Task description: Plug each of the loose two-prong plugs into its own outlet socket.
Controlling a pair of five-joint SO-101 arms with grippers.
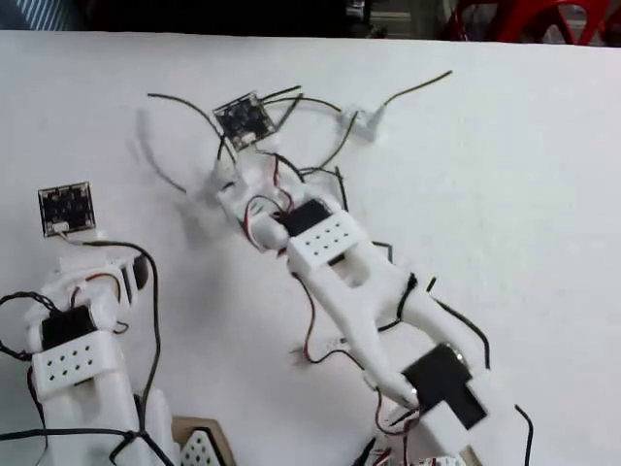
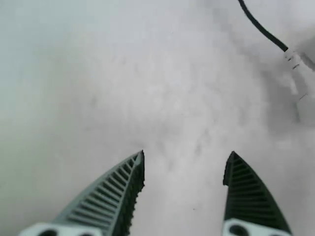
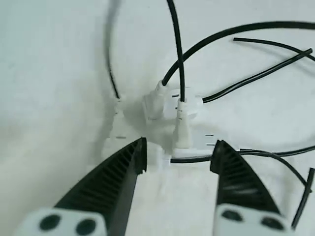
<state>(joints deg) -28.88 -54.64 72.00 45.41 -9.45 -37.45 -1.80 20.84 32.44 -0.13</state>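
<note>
The plugs [image 3: 182,125] are small and white, each trailing a thin black cord [image 3: 236,34]. Several are bunched on the white table [image 3: 54,73] just ahead of the right claw [image 3: 180,142]. That claw is spread, and the nearest plug lies before the gap between its dark ribbed fingers [image 3: 123,172]. The right arm [image 1: 340,262] stretches diagonally across the table. The left claw [image 2: 186,153] is spread too, low over the table, with another plug [image 2: 295,69] off to one side. The nearest plug's long axis runs toward the right claw, cord leading away.

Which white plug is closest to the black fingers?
The long plug pointing into the gap between the right gripper's fingers; the tilted plug sits farther away.
</note>
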